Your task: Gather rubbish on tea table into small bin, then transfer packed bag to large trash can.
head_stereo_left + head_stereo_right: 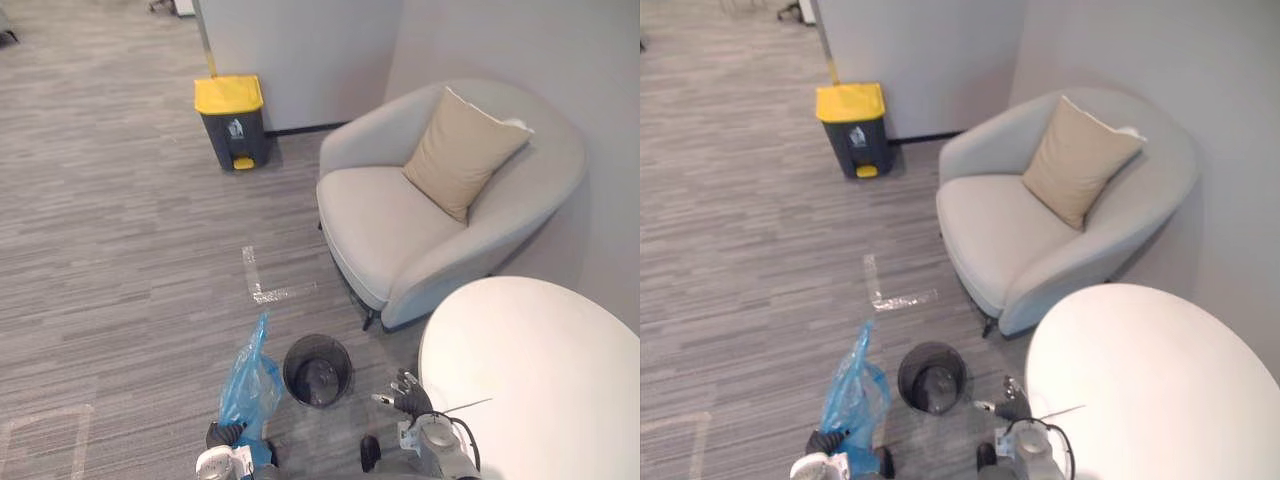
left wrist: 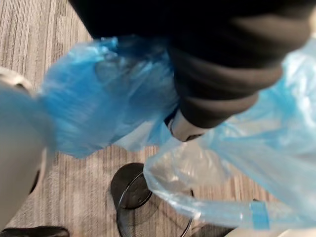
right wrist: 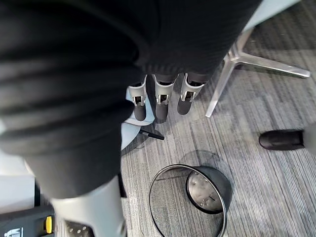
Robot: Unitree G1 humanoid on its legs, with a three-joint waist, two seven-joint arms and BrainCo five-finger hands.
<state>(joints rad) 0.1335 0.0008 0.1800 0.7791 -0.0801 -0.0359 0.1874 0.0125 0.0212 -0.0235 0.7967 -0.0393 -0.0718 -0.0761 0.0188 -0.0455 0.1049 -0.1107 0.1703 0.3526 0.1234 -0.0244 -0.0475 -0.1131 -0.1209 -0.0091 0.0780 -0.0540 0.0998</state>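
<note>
The bag [image 1: 250,385], blue and crumpled, is out of the bin [image 1: 317,370] and up at the left hand [image 1: 225,435], just beside the bin's rim. In the left wrist view the plastic drapes all round that hand, so I cannot tell whether it is closed on the bag or merely caught in it. Something clear shows through the film.

The bin stands upright on the floor. It looks empty down to its base in the right wrist view. The right hand [image 1: 405,395] hangs open, fingers straight, between the bin and the edge of the white surface [image 1: 540,380], holding nothing.

The step in hand looks to be the carry. The trash can [image 1: 232,122], with its yellow lid down, stands against the far wall, well apart from here. The floor between is open, with tape [image 1: 262,285] partway and the armchair [image 1: 420,220] off to the right.

To do it well, the grip should be on the gathered neck of the bag, not loose film, which could slip or tear under the load. The bag should ride clear of the bin rim and the floor. The path should hold left of the armchair. The lid needs lifting, likely by the pedal or the free right hand, before the bag is let go.
</note>
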